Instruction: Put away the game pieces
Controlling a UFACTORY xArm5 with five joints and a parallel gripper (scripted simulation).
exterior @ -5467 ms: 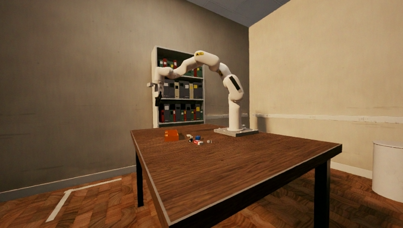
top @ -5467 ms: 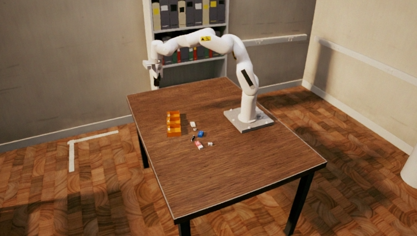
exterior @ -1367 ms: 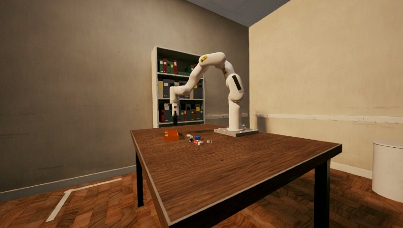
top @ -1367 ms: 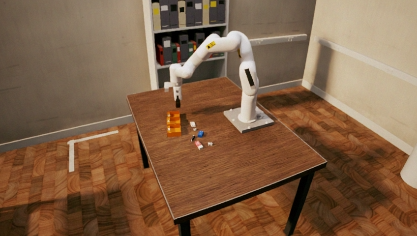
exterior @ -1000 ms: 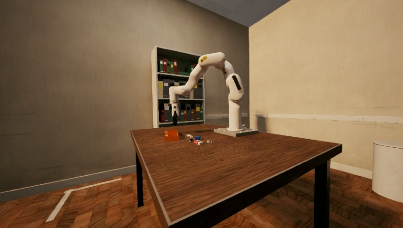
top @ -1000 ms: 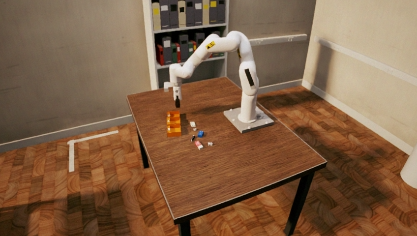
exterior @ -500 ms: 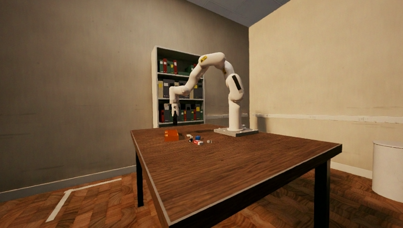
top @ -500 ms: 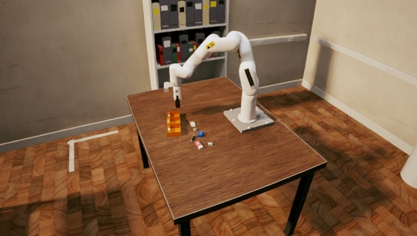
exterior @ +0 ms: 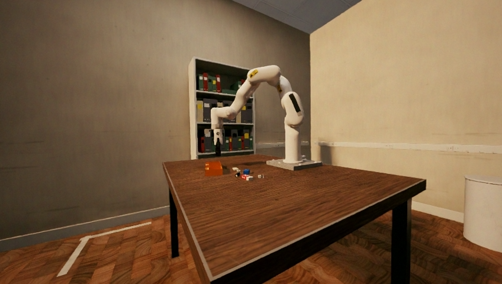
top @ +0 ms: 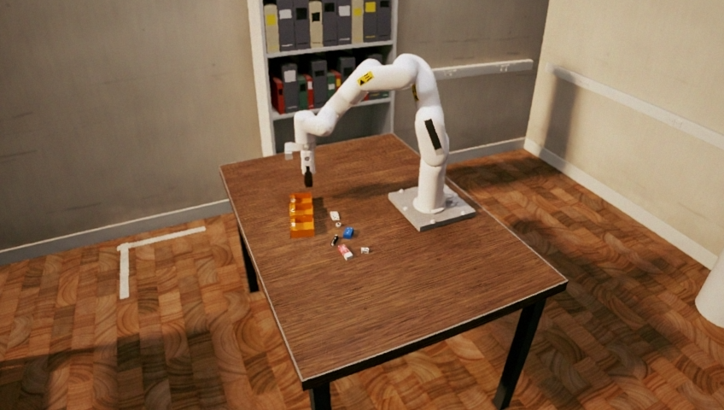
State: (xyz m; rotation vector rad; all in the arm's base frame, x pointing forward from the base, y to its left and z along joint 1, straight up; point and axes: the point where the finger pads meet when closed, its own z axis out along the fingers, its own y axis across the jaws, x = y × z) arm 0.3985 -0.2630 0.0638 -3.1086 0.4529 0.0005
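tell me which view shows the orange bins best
The top view. It looks down into the orange bins, so the row of separate compartments and their walls can be told apart, with the gripper hanging just behind them. The exterior view shows only one low orange block side-on, its compartments hidden. Neither view shows the letters.

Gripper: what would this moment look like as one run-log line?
gripper: shut, empty | place: raised near far end of orange bins | loose items: blue block and others on table beside bins
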